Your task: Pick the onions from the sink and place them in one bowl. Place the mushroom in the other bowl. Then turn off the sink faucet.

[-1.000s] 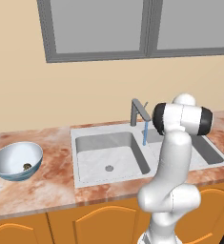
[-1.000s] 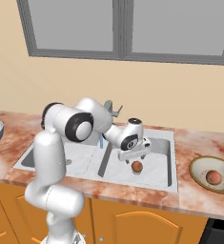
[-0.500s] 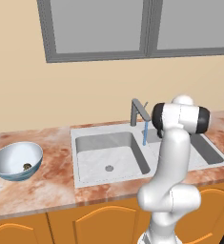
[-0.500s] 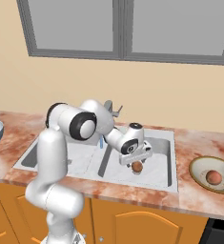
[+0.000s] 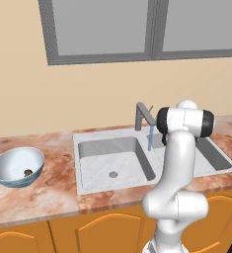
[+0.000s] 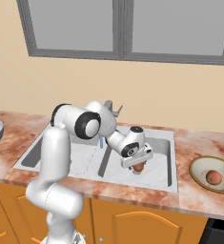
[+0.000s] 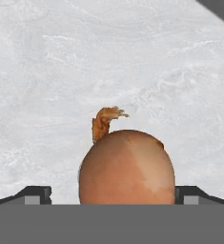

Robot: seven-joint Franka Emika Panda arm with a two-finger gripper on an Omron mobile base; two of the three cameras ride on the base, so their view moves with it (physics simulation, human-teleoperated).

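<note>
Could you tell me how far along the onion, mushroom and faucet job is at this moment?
Done: the mushroom lies in the blue bowl, and one onion sits in the tan bowl. In hand: the open hand is lowered over the second onion in the sink, a finger on each side, not yet closed. Left: grasp it, carry it to the tan bowl, then shut off the faucet, whose water runs.

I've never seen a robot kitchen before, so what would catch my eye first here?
Probably the white arm bent low into the sink, its open gripper straddling an onion on the right basin floor. Next, the faucet running a thin blue stream, and a second onion already lying in the tan bowl on the counter.
</note>
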